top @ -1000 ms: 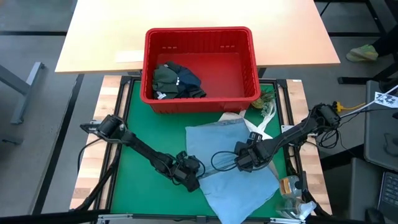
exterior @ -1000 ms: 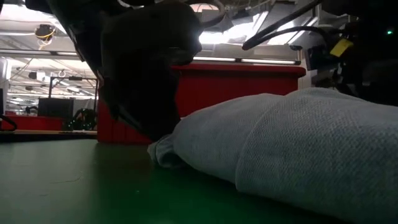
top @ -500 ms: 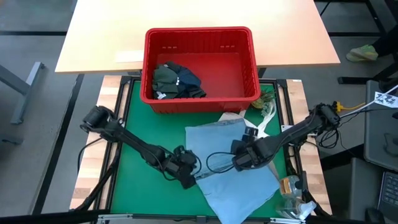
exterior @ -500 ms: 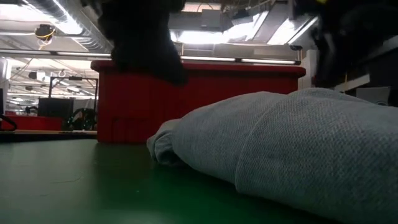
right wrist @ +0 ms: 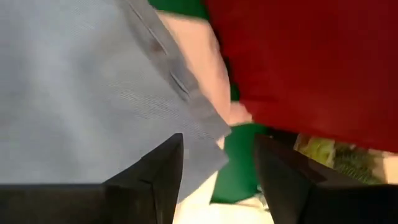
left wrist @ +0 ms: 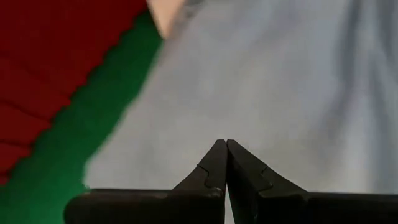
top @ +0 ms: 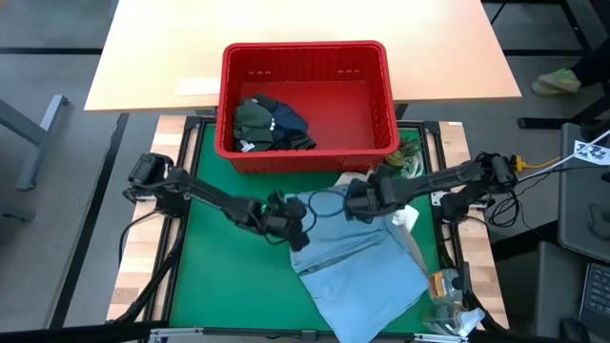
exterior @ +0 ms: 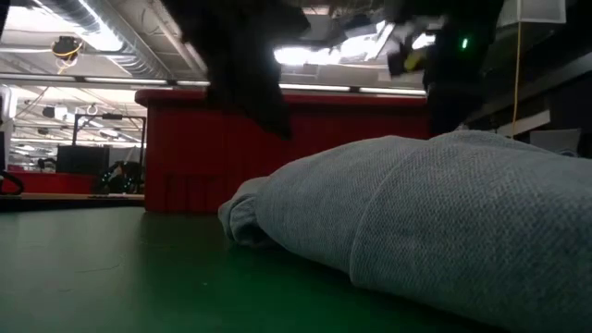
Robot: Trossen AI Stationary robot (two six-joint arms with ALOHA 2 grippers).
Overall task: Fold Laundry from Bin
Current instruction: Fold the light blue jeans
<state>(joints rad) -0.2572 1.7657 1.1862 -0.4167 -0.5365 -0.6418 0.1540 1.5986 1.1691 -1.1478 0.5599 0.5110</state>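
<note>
**Both arms are working over the light blue shirt beside the bin**

The light blue shirt [top: 357, 262] is lying on the green mat [top: 214, 276], just in front of the red bin [top: 305, 59]. The left gripper [top: 286, 217] is hovering at its far-left edge with fingers pressed together, holding nothing. The right gripper [top: 357, 198] is standing spread above the shirt's top edge, probably to take a corner for folding. Dark garments [top: 270, 124] are waiting in the bin.
</note>
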